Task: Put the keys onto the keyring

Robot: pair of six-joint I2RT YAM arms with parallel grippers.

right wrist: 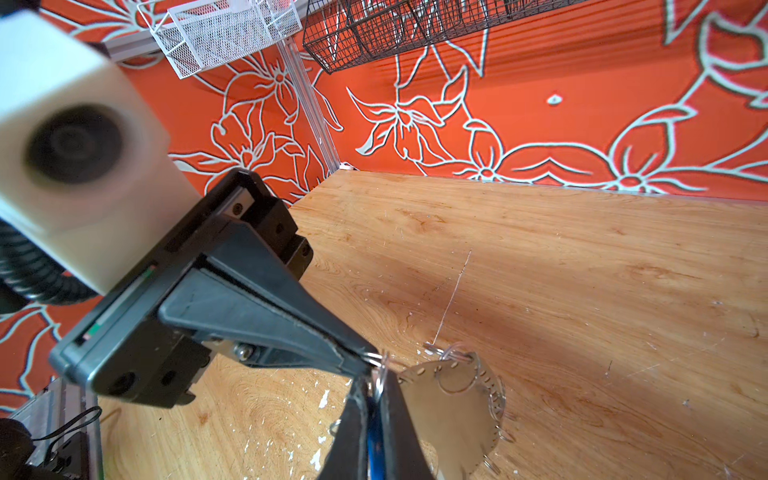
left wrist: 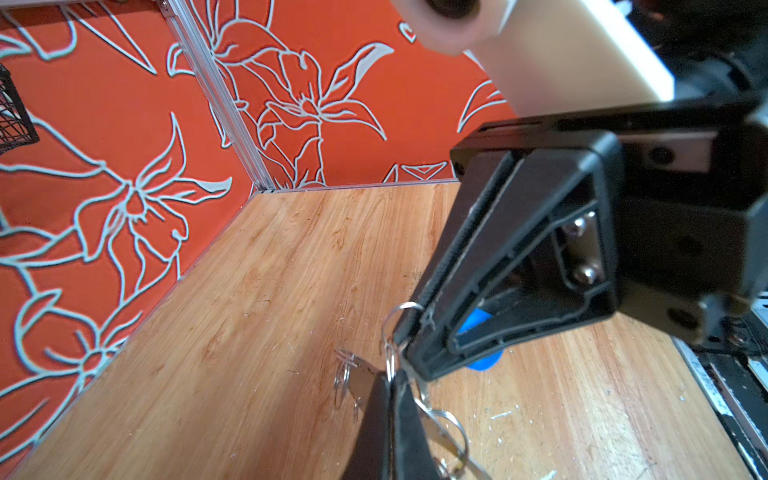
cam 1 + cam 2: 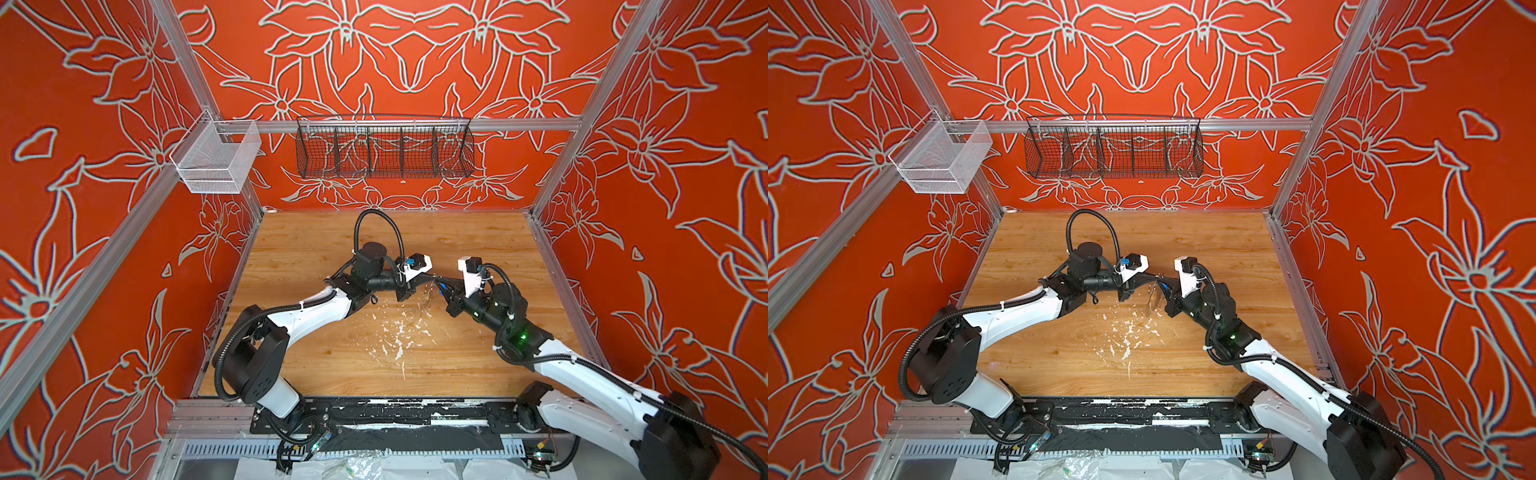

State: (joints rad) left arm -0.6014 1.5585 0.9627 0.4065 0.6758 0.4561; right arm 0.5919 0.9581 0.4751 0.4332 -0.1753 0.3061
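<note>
Both grippers meet in mid-air over the middle of the wooden table. The keyring (image 1: 451, 419) is a flat grey metal plate with holes and small wire loops (image 1: 496, 409) along its edge, and it hangs tilted between them; it shows as a glint in a top view (image 3: 1153, 296). My left gripper (image 2: 390, 376) is shut on a wire loop at the plate's edge, and its tip (image 1: 365, 358) shows in the right wrist view. My right gripper (image 1: 374, 390) is shut on the key with the blue tag (image 1: 376, 442). That tag (image 2: 478, 328) shows behind its fingers in the left wrist view.
A black wire basket (image 3: 384, 151) hangs on the back rail and a white mesh basket (image 3: 216, 160) at the left corner. White flecks (image 3: 395, 336) are scattered on the wooden table (image 3: 457, 232) below the grippers. Red patterned walls enclose three sides.
</note>
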